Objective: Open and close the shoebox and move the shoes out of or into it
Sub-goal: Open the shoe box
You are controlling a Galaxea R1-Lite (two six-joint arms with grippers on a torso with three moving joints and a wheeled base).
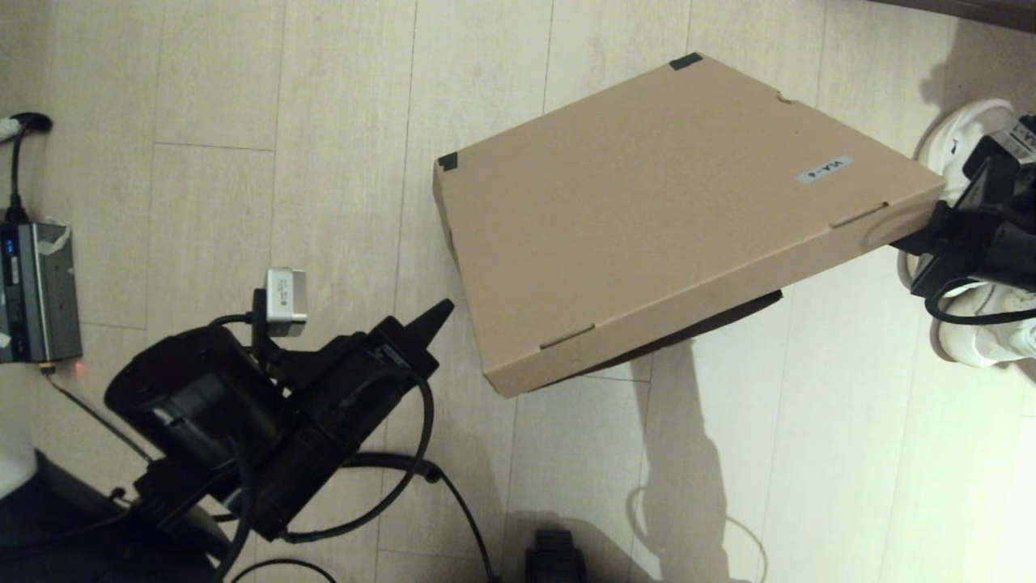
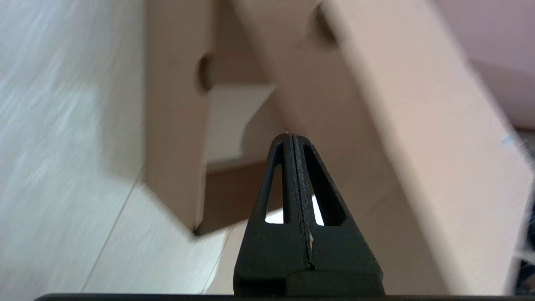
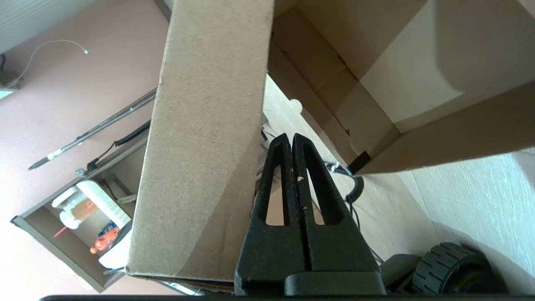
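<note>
Shoebox (image 1: 672, 210) with lid raised at the edge by the right gripper (image 1: 931, 235), fingers pressed together, shoes (image 1: 971, 324) beside; left gripper (image 1: 437, 312) likewise pressed together, apart.

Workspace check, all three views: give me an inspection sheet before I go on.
Surface: pale plank floor.
Job's things: shoebox, its lid raised partway off the base; shoes on the floor at the box's right end, behind the right arm.
Clutter: grey device on the floor at far left.
Grippers: left gripper shut, empty, short of the box's left side; right gripper shut, at the lid's right edge, contact not clear.
Cables: black cable looping from the left arm; another cable into the grey device.
Surroundings: open shelf with small items, seen past the lid.
</note>
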